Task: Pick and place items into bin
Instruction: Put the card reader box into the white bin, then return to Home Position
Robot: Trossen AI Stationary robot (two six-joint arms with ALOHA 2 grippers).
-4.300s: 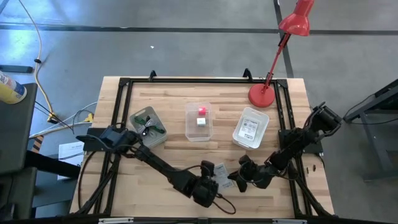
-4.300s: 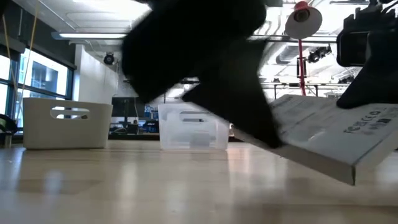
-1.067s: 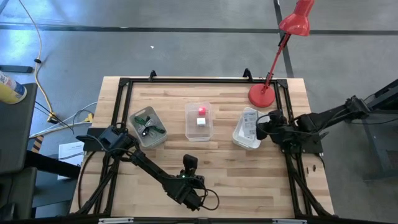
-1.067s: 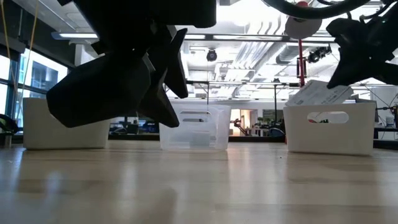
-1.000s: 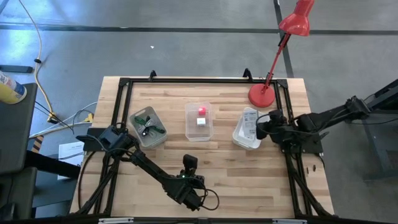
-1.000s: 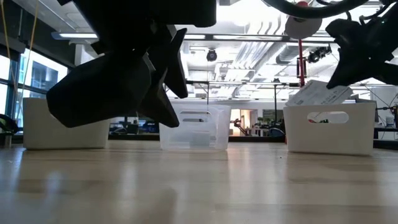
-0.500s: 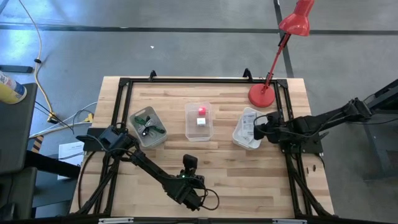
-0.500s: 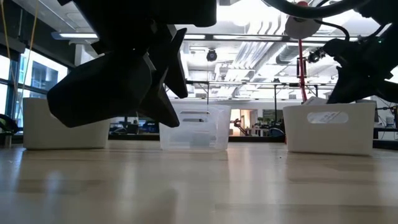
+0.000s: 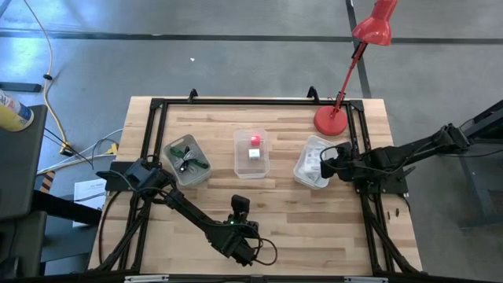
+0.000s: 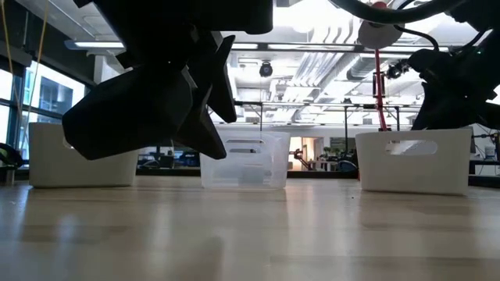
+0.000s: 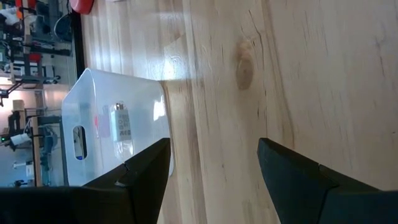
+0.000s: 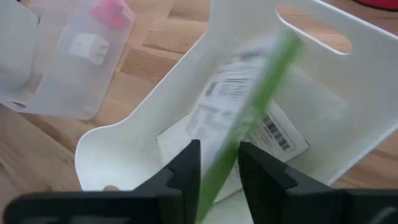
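I am risking a bad drop over the white bin (image 12: 124,146), which is sitting by the counter's (image 9: 275,204) right edge. My right pincer (image 12: 219,149) is hanging just above it with fingers apart, and the flat printed packet (image 12: 249,106) is standing tilted on its edge between them. Going down that way, it could be catching on the bin's wall or leaning out over the rim. The packet is showing white with dark print, a barcode and a green edge. My left pincer (image 11: 214,146) is waiting near the counter's near edge, spread wide with nothing in it.
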